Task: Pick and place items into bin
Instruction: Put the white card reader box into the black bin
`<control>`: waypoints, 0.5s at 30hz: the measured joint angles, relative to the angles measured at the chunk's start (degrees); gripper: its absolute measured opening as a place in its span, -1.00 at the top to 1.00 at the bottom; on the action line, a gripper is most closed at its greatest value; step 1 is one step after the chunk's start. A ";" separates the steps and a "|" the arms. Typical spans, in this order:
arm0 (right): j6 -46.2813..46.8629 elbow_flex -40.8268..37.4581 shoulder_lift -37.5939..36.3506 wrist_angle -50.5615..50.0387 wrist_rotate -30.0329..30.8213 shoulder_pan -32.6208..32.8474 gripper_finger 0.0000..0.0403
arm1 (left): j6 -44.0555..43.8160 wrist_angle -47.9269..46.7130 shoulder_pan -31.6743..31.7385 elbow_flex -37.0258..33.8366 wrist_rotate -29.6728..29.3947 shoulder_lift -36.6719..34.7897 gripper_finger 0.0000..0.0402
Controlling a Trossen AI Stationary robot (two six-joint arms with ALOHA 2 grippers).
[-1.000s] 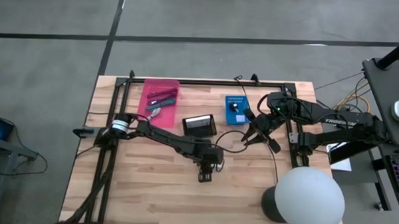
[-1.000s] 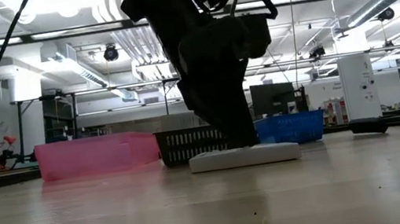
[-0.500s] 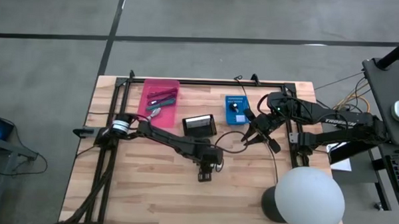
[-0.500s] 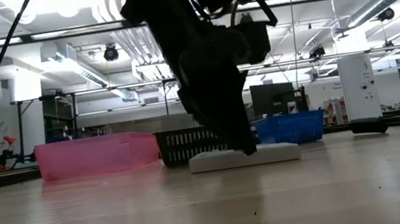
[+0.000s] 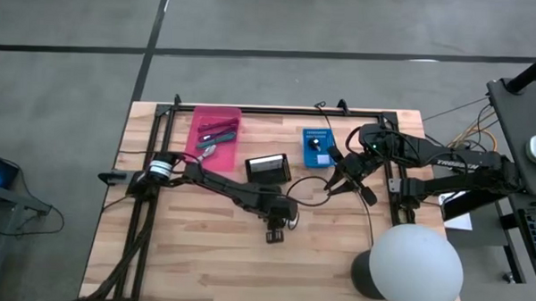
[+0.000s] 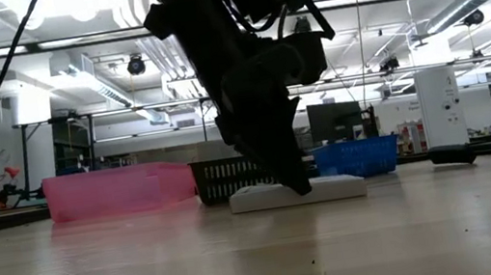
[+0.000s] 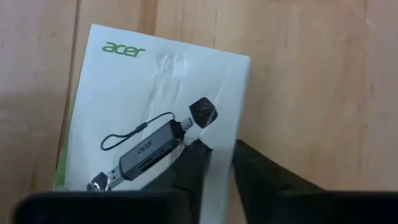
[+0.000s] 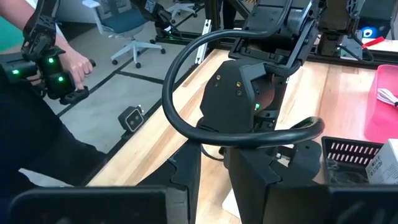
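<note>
White creased packet point(image 7: 155, 112), green-edged

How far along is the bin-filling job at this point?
Done: several sticks lie in the pink bin, and a dark knob sits in the blue bin.
Under way: the left gripper is closing on the edge of the white packet, which lies flat on the table.
Left: lift and bin that packet. The right gripper waits near the blue bin.
</note>
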 joint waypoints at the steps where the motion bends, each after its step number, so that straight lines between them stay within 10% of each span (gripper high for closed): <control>1: 0.00 0.00 0.00 0.02 0.00 -0.02 0.66 | -0.04 0.20 0.00 -0.05 -0.03 0.02 0.74; 15: 0.00 0.00 0.00 0.04 -0.02 -0.01 0.66 | -0.12 1.17 -0.02 0.74 0.33 -0.34 0.97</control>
